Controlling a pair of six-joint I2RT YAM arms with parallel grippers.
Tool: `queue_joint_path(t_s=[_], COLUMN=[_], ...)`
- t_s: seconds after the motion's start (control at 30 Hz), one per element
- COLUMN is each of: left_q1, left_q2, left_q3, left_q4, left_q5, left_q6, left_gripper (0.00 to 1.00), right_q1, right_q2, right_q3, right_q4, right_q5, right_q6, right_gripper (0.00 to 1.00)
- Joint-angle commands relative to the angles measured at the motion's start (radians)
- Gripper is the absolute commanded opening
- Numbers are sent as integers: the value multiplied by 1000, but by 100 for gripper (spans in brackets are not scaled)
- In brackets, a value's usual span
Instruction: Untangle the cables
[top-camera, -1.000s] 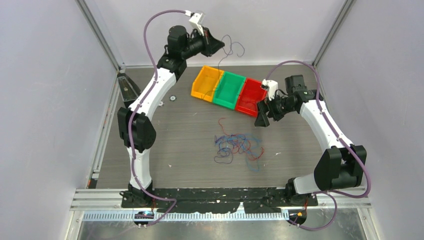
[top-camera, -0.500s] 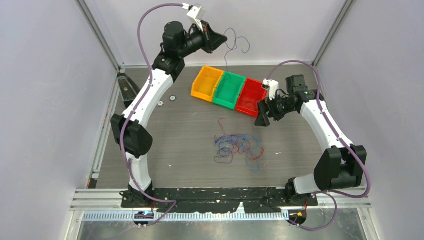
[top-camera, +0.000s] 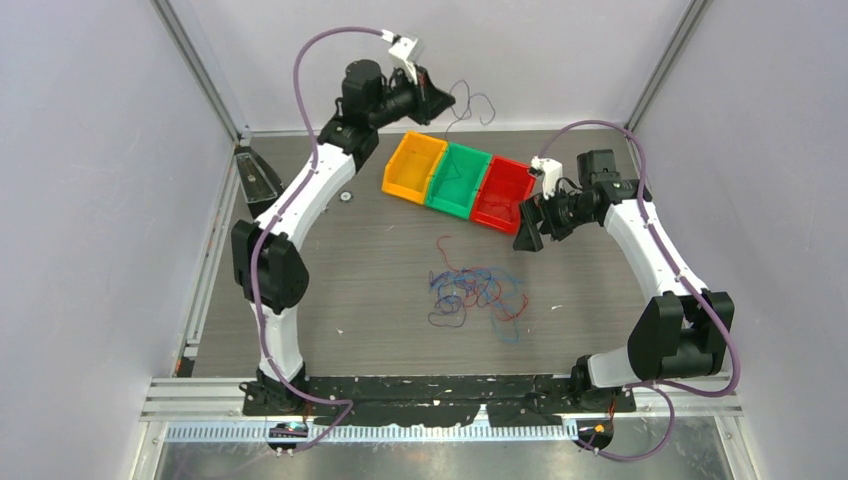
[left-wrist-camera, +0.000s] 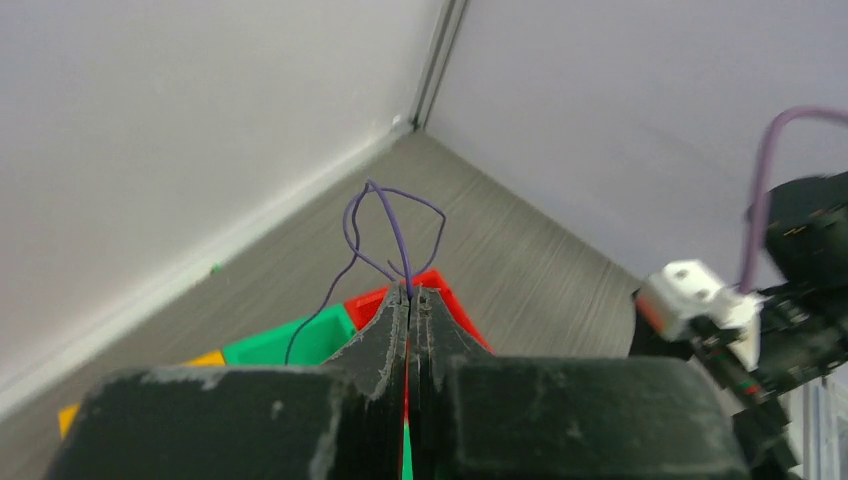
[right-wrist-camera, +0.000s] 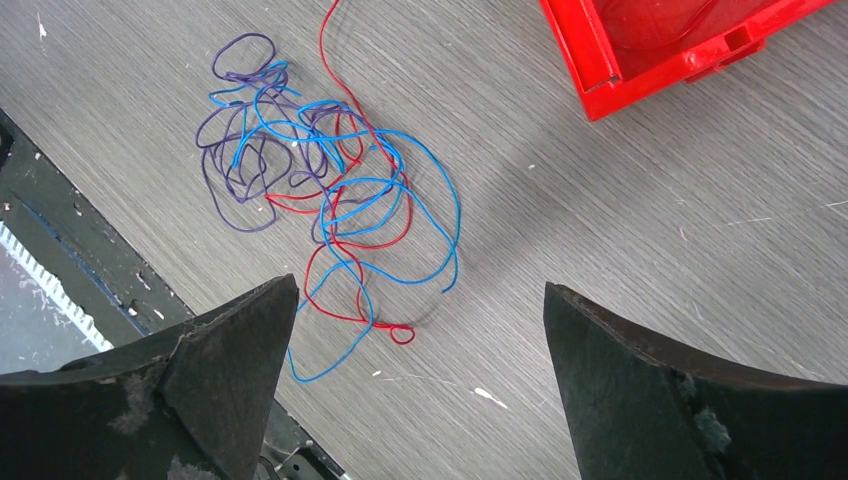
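Looking from above, the left gripper (top-camera: 437, 98) hangs high near the yellow bin (top-camera: 415, 165); the tangle (top-camera: 478, 290) lies on the table (top-camera: 380, 260), nearer the right gripper (top-camera: 527, 238). Left wrist: jaws pinched on 1 purple wire (left-wrist-camera: 395, 215). Right wrist: jaws wide apart, tangle below them, slightly leftward.

Left gripper (top-camera: 447, 100), clamped on a purple cable (left-wrist-camera: 398, 238), rises, then dips back above the bins (top-camera: 458, 176); right gripper (top-camera: 526, 236) edges rightward.
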Motion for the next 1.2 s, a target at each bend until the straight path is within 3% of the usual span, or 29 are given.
queue_joint_path(t_s=[0.0, 0.13, 0.3, 0.5, 0.73, 0.9, 1.0, 1.1, 1.17], left_q1=[-3, -4, -11, -61, -121, -132, -131, -132, -132], left_q2=[48, 56, 84, 203, 343, 416, 402, 353, 276], left_q3=[-99, -172, -189, -19, 177, 252, 253, 321, 314], left_q4=[34, 13, -133, -410, -580, -640, -630, -711, -723], left_q5=[-15, -28, -113, -202, -387, -410, -395, -308, -268], left_q6=[58, 103, 216, 369, 446, 453, 445, 389, 361], left_gripper=[0, 0, 0, 0, 0, 0, 25, 44, 50], right_q1=[-16, -28, -34, -39, -42, -42, -41, -41, -40], right_q2=[-26, -19, -9, 5, 12, 16, 19, 20, 18], right_q3=[1, -11, -14, -14, -33, -39, -45, -49, -53], right_q4=[18, 18, 18, 18, 18, 18, 15, -6, -17], right_q5=[-25, -31, -38, -47, -41, -43, -47, -46, -44], right_q6=[-14, -19, -24, -23, -36, -41, -46, -70, -83], right_gripper=[99, 99, 99, 99, 98, 98, 98, 97, 96])
